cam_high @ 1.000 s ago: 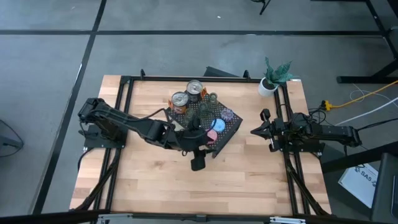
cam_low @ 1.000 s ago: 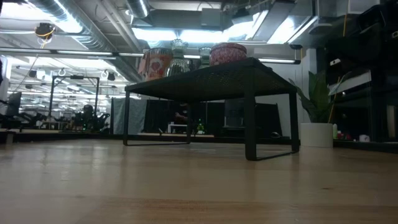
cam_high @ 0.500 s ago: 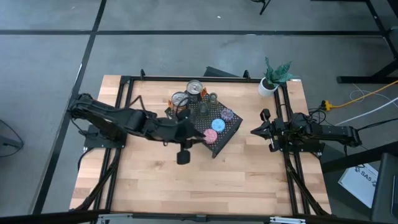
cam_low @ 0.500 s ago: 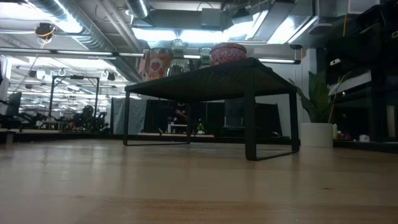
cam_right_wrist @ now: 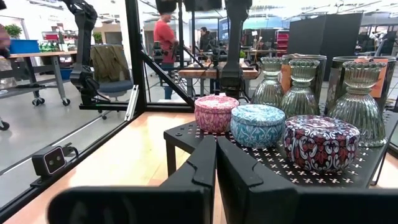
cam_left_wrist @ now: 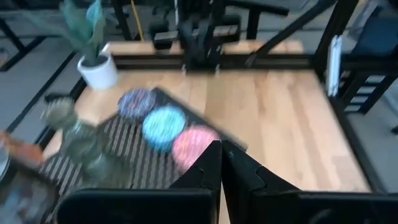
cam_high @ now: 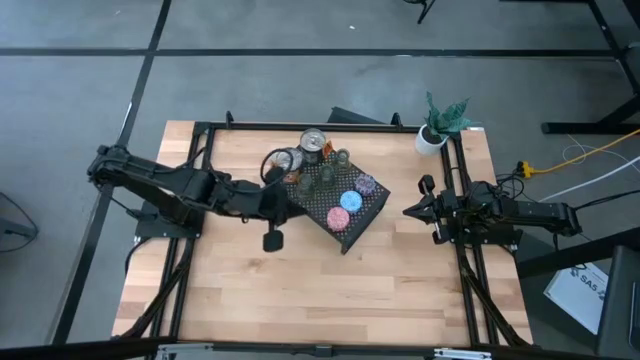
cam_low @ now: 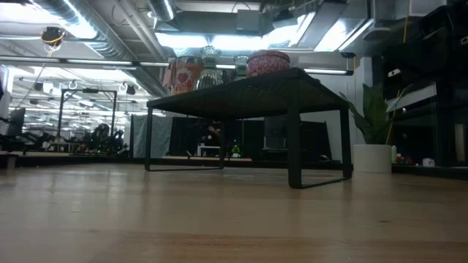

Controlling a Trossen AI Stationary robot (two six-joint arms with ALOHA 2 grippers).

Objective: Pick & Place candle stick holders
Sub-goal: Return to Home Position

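A pink holder (cam_high: 339,219), a blue one (cam_high: 350,200) and a purple one (cam_high: 366,185) stand in a row on a black mesh rack (cam_high: 372,214). Olive-green glass holders (cam_high: 326,172) stand behind them. My left gripper (cam_high: 293,207) is shut and empty at the rack's left edge. Its wrist view shows the pink (cam_left_wrist: 194,144), blue (cam_left_wrist: 163,125) and purple (cam_left_wrist: 137,102) holders ahead of it. My right gripper (cam_high: 410,212) is shut and empty to the right of the rack, and faces the same row (cam_right_wrist: 257,123).
Two tins (cam_high: 313,140) stand at the rack's far end. A small white pot with a green plant (cam_high: 432,136) stands at the table's far right corner. Bare wood lies on the near side of the rack (cam_high: 330,290). People show in the room behind (cam_right_wrist: 166,37).
My left gripper has drawn back from above the rack's pink and blue holders toward the table's left edge, and has shut. The holders on the rack have kept their places.
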